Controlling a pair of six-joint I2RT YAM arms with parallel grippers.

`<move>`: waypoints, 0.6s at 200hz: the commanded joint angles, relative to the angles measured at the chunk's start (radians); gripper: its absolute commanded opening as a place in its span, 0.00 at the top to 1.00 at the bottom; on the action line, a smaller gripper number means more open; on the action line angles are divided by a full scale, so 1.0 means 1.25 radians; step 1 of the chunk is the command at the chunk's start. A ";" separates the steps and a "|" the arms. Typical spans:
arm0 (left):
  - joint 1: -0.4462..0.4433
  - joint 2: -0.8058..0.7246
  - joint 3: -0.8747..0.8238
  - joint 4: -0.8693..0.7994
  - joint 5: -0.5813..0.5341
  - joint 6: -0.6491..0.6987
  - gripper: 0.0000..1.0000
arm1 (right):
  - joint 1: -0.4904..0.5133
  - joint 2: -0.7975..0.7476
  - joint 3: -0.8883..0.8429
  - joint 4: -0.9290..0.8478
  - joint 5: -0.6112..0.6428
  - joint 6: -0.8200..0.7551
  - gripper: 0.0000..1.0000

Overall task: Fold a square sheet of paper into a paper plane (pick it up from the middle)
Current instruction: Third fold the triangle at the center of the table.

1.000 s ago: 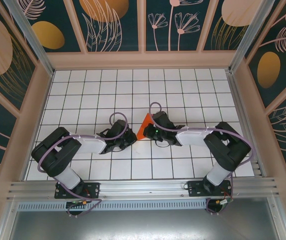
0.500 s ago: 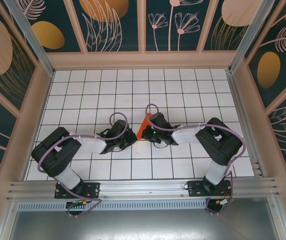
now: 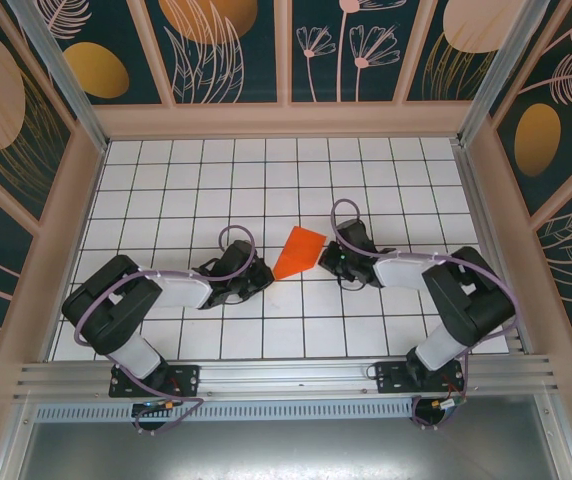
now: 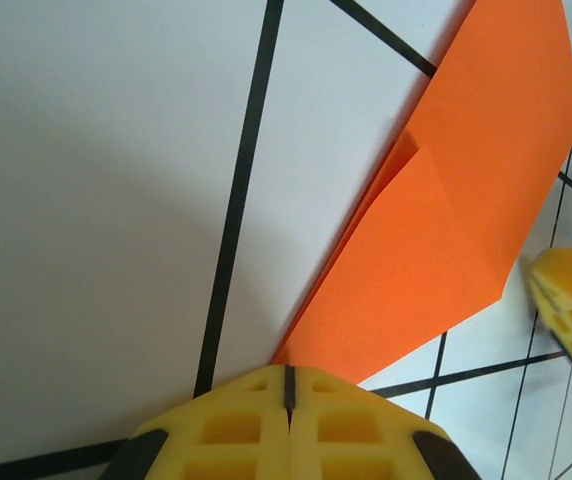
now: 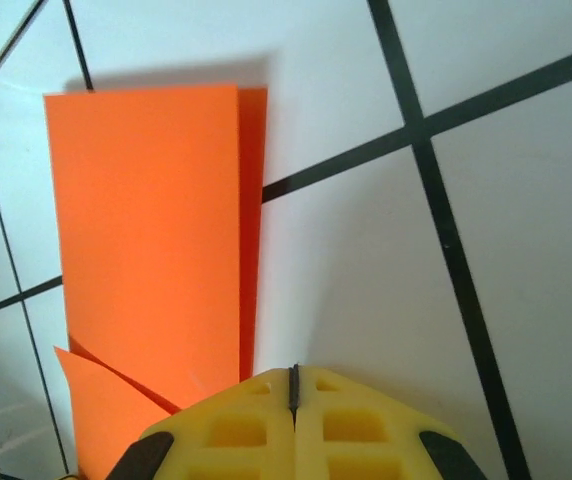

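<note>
The sheet of paper (image 3: 299,251) is bright orange and lies folded flat on the white tiled table (image 3: 216,180), mid-table. It tapers to a point at its near-left end and is wider at the far right. My left gripper (image 3: 264,277) is shut, and in the left wrist view its tips (image 4: 288,375) rest right at the paper's (image 4: 456,210) pointed corner. My right gripper (image 3: 329,256) is shut too, just off the paper's right side. The right wrist view shows its tips (image 5: 293,372) beside the long edge of the paper (image 5: 151,220), with layered folds showing.
Patterned panel walls (image 3: 56,230) enclose the table on three sides. An aluminium rail (image 3: 286,378) runs along the near edge by the arm bases. The back rows of tiles (image 3: 266,165) are bare. A yellow finger of the right gripper (image 4: 571,310) shows in the left wrist view.
The right gripper has drawn back to the right, off the paper, and the whole folded shape now shows. The left arm has not moved.
</note>
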 commanded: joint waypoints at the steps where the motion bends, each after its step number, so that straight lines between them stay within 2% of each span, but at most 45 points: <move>1: 0.001 -0.045 0.019 -0.066 0.008 0.057 0.97 | -0.001 -0.066 0.003 -0.039 0.005 -0.025 0.96; 35: 0.002 -0.092 0.090 -0.078 -0.001 0.142 0.73 | -0.008 -0.122 -0.018 0.001 -0.091 0.004 0.71; 68: 0.001 -0.053 0.159 -0.104 0.022 0.261 0.72 | -0.018 -0.140 -0.053 0.073 -0.166 0.067 0.55; 120: 0.002 0.018 0.220 -0.155 -0.012 0.312 0.74 | -0.021 -0.079 -0.071 0.155 -0.232 0.121 0.52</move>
